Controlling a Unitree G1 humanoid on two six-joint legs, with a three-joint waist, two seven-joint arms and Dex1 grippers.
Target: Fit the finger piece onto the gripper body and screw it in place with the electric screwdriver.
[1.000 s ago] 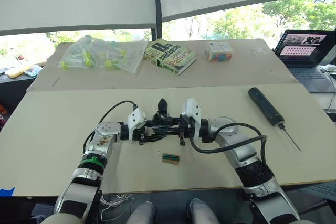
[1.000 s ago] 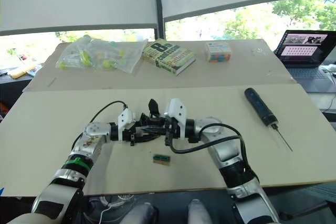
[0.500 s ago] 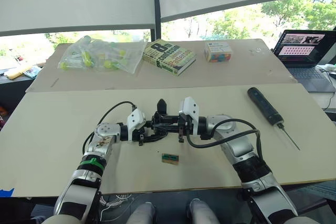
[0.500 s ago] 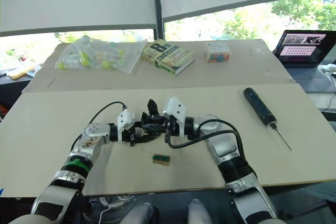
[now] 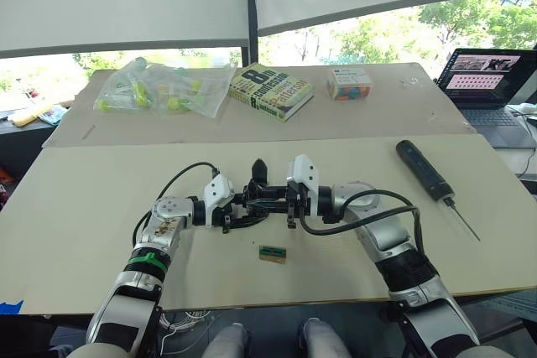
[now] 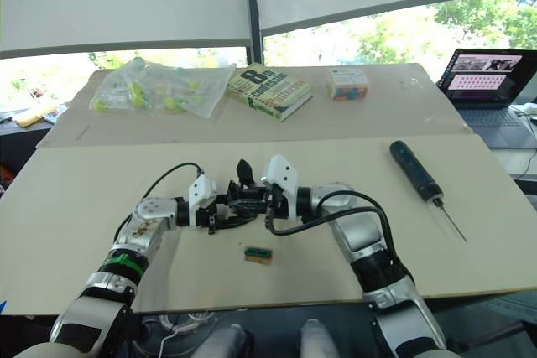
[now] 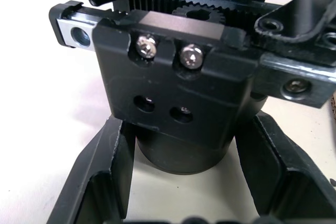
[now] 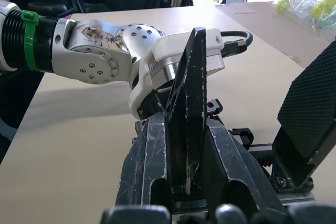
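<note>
**Both grippers meet at the body, mid-frame**

We see the gripper body [image 5: 254, 199] on the near table [image 5: 75, 207], at the centre of the head view, between our two grippers. Our left gripper [image 7: 181, 182] has its fingers spread around the body's round base, close on both sides; whether they touch it we cannot tell. Our right gripper [image 8: 181, 145] is closed on the finger piece [image 8: 189, 108], held upright against the body. The screwdriver [image 5: 426, 173] lies well apart at the right of the frame, a small green part [image 5: 271, 252] just below centre.
</note>
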